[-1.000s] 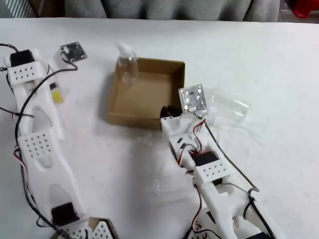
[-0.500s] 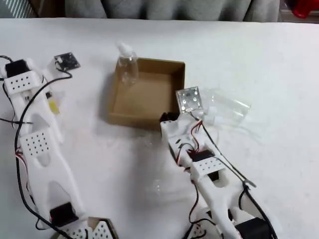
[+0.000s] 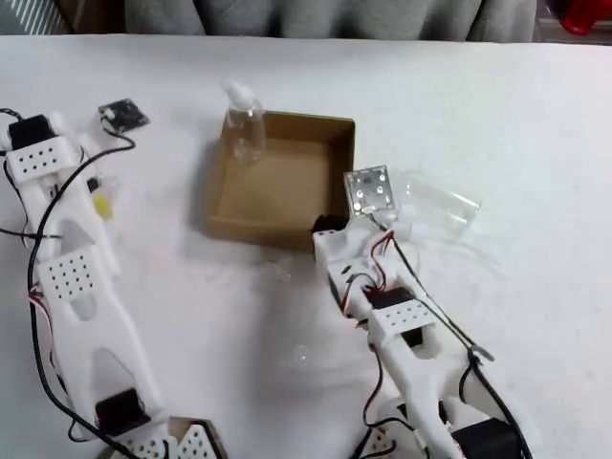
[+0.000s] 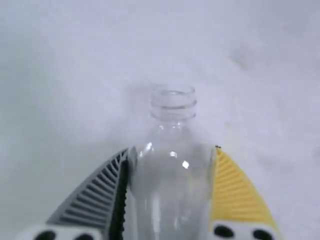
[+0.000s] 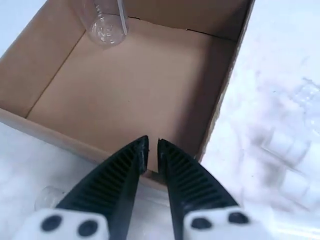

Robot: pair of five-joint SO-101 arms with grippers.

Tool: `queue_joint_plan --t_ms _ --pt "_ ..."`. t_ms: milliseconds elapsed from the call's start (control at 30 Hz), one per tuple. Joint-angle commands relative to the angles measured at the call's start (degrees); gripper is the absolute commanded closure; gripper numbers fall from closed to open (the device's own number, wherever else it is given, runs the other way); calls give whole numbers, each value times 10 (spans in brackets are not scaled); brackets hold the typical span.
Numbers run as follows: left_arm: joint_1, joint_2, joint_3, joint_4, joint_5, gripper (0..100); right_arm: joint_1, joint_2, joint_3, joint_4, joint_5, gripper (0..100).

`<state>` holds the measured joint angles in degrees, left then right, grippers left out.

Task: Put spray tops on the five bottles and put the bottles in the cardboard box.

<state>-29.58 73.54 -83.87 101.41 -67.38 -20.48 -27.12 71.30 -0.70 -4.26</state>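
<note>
**Left wrist view:** the uncapped bottle (image 4: 172, 170), clamped in the left gripper (image 4: 172, 151), runs off the picture's edge below its shoulder.

**Right wrist view:** the boxed bottle (image 5: 104, 22) in the cardboard box (image 5: 220, 75) is cut by the edge, only its base in frame.

**High view:** at 3 o'clock of the box, clear plastic pieces (image 3: 435, 212) overlap on the desk (image 3: 497, 96); their number and kind cannot be told. At 6 o'clock, a small clear item (image 3: 304, 360) is too faint to identify.
</note>
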Motion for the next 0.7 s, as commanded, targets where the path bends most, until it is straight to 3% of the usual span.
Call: queue_joint_plan --t_ms 0,300,367,533,667 --pt "-3 -58 -29 11 97 962 21 -49 -44 10 3 983" --pt "3 -131 -26 12 279 962 33 -169 -47 139 4 983" --pt "13 -148 -13 12 324 963 41 -190 -48 160 33 983" --pt "44 -233 113 12 413 980 62 -239 -55 203 91 983" --pt "77 -324 220 11 439 980 93 -257 -112 315 97 983"
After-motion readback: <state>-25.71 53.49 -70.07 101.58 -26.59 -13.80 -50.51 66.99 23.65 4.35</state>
